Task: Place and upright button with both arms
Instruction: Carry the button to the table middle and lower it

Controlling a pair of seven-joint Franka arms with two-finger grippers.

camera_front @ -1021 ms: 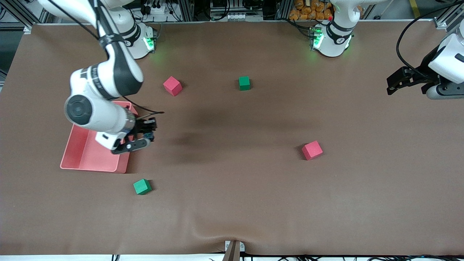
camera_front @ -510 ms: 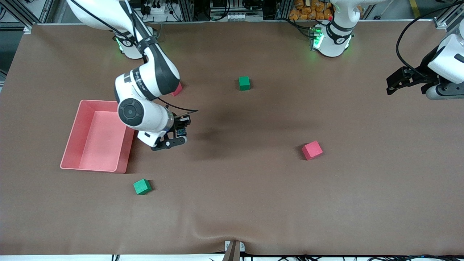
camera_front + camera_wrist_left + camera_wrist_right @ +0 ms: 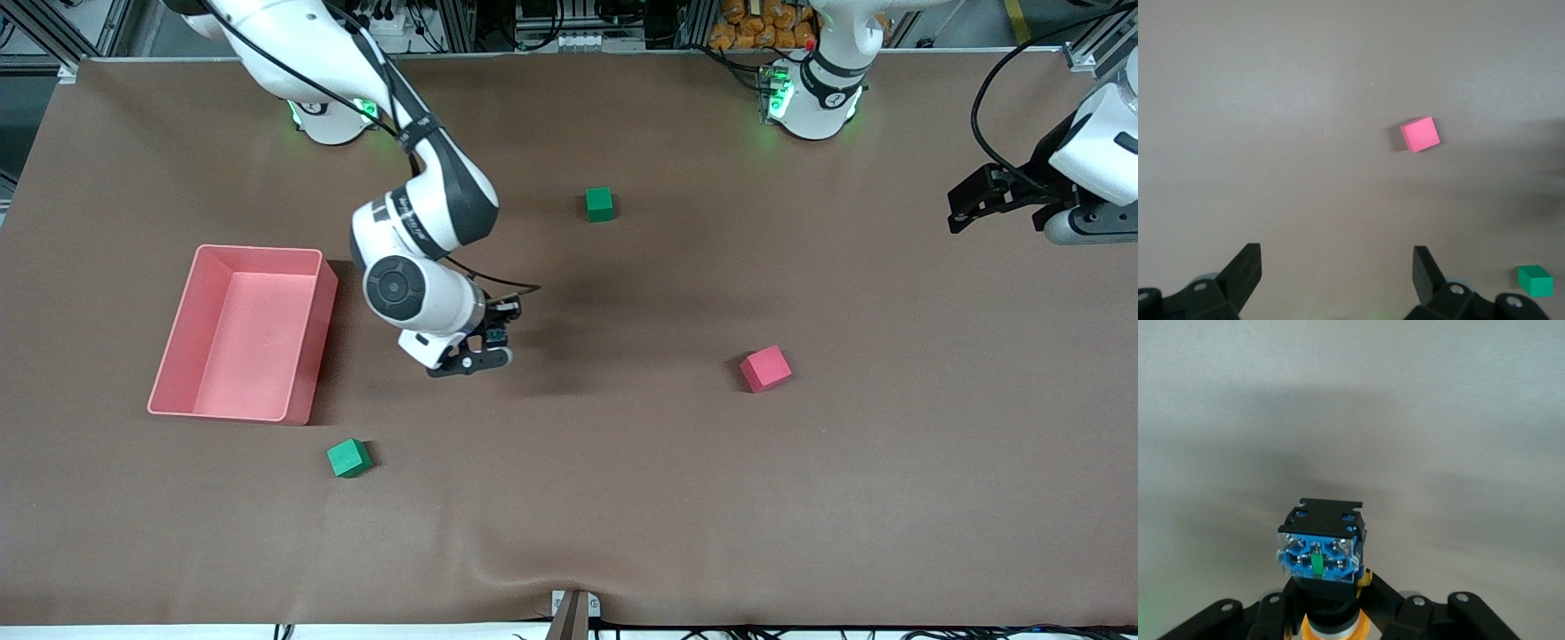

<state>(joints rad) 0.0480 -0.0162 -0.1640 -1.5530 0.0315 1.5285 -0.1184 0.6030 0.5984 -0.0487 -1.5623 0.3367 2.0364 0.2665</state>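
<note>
Nearest the front camera, a green cube (image 3: 348,458) lies on the brown worktop (image 3: 622,498), apart from everything in play. Next nearest is a red cube (image 3: 765,368), toward the left arm's end.

The right end effector (image 3: 492,336) hangs over open worktop between the pink bin (image 3: 307,373) and that red cube. In the right wrist view we see it pinching the button (image 3: 1320,550) by its neck: fingers pressed together just above the orange cap, black body and blue terminal block pointing away from the wrist, toward the worktop. So the button is held in the air, not yet placed.

Our judgement: the step in hand is carrying the button to a set-down spot. To do it well we would pick bare worktop well apart from both cubes, lower until the body touches, and only then release, since a drop from height would likely let so small a part roll. The button will probably come to rest on its side or terminals, so a spot the left arm can reach easily matters.

The left end effector (image 3: 1335,270) waits over the left arm's end, fingers spread wide, holding nothing. Farthest from the camera sits a second green cube (image 3: 599,204).
</note>
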